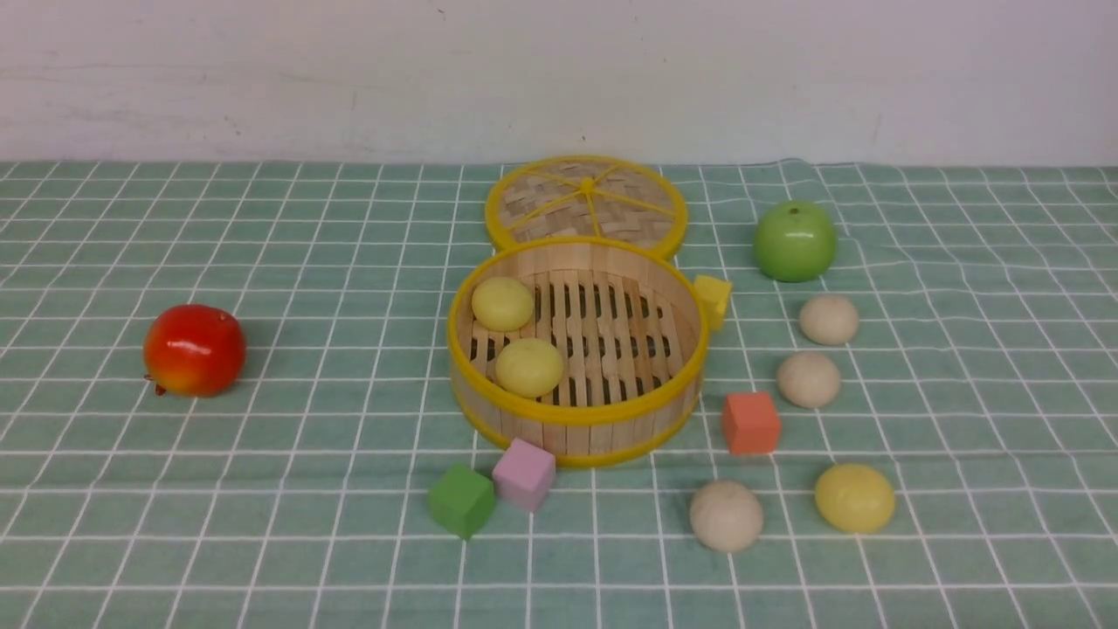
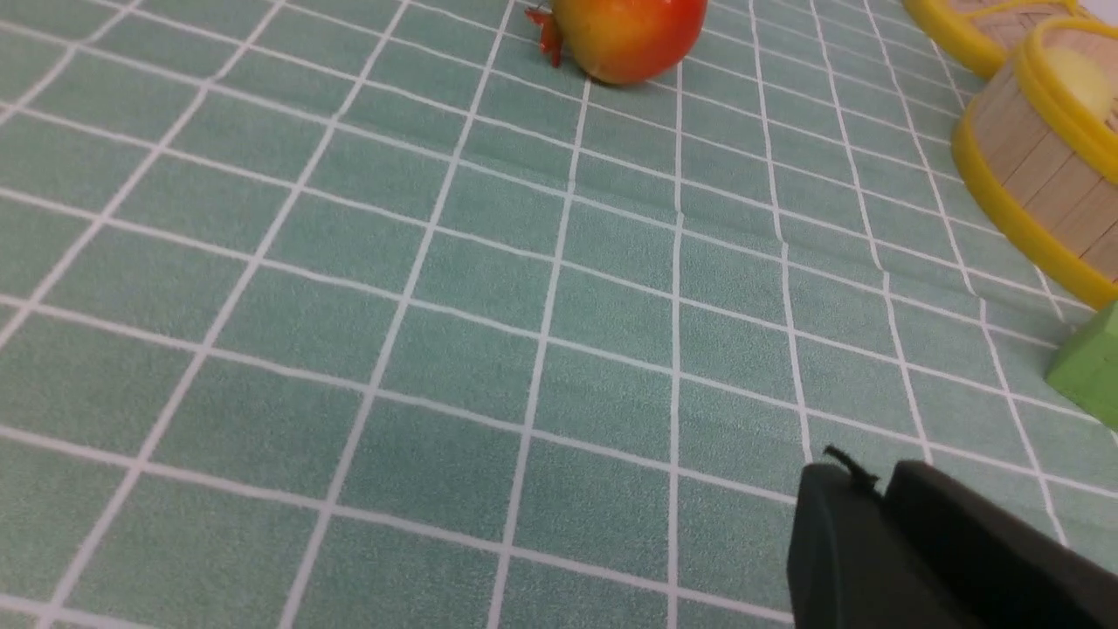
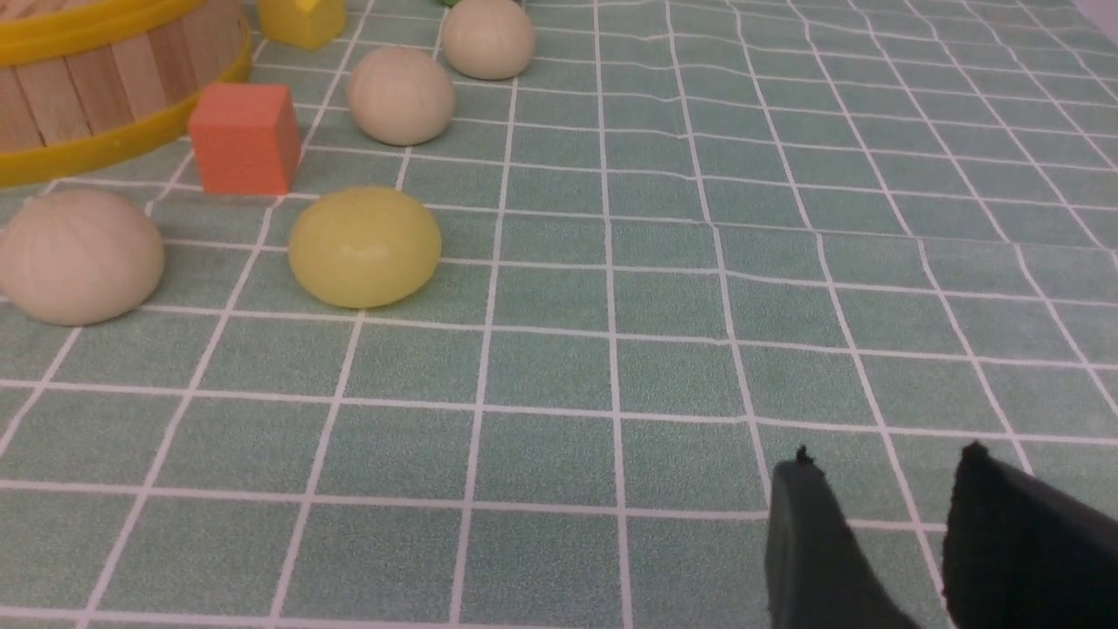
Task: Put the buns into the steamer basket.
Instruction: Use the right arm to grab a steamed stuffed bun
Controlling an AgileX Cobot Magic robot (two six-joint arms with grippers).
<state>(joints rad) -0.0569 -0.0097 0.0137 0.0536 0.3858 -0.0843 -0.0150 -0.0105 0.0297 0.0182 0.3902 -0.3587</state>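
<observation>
At the middle of the table [image 1: 262, 524], on green checked cloth: steamer basket [image 1: 603, 430], upright, uncovered. Holds two pale yellow buns [image 1: 502, 303] [image 1: 529, 367] on the slatted floor, both on the side toward the table's left edge, one behind the other, slightly apart.

Just behind the basket, toward the far edge: woven lid [image 1: 585, 199], flat, partly hidden by the basket wall.

Between the basket and the right edge, four more buns out on the cloth:
- Two cream buns [image 1: 828, 319] [image 1: 809, 379] near each other, in a line toward the far edge.
- A third cream bun [image 1: 726, 515] and a lone yellow bun [image 1: 854, 497] side by side, closer to the near edge.

Beyond those, toward the far edge: green apple [image 1: 795, 241].

Touching the basket's right wall: yellow cube [image 1: 714, 300]. Just beside its right front: orange cube [image 1: 750, 423]. Just in front of the basket, toward the near edge: pink cube [image 1: 523, 473], with green cube [image 1: 460, 501] touching it. Well apart, toward the left edge: red fruit [image 1: 194, 349].

Low over bare cloth, seen from its own wrist: right gripper [image 3: 886, 459], released, fingers spread with only cloth between, well apart from the lone yellow bun. Likewise low over bare cloth: left gripper [image 2: 878, 476], tips close together, nothing between. Fully clenched or a crack apart: cannot tell.
</observation>
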